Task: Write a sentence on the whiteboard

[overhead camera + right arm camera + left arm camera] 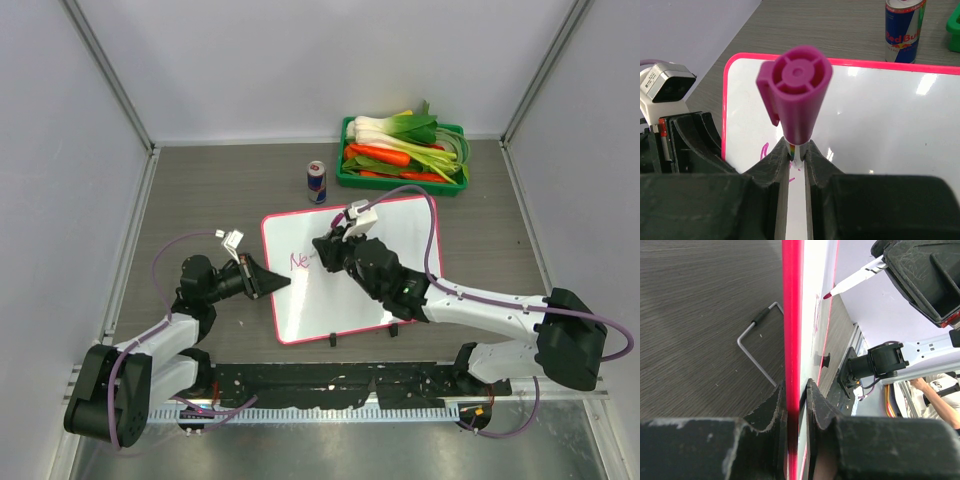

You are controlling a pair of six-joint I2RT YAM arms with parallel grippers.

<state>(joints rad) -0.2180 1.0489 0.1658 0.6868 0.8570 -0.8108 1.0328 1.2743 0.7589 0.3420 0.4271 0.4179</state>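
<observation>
The whiteboard, white with a pink-red frame, lies tilted in the middle of the table. Of the sentence, the pink letters "Ne" stand near its left edge. My left gripper is shut on that left edge; in the left wrist view the red frame runs between its jaws. My right gripper is shut on a marker with a magenta cap on its rear end. The marker's tip is at the board surface just right of the pink strokes.
A Red Bull can stands just beyond the board's far edge. A green crate of vegetables sits at the back right. A bent wire stand sticks out behind the board. Grey walls close in both sides and the back.
</observation>
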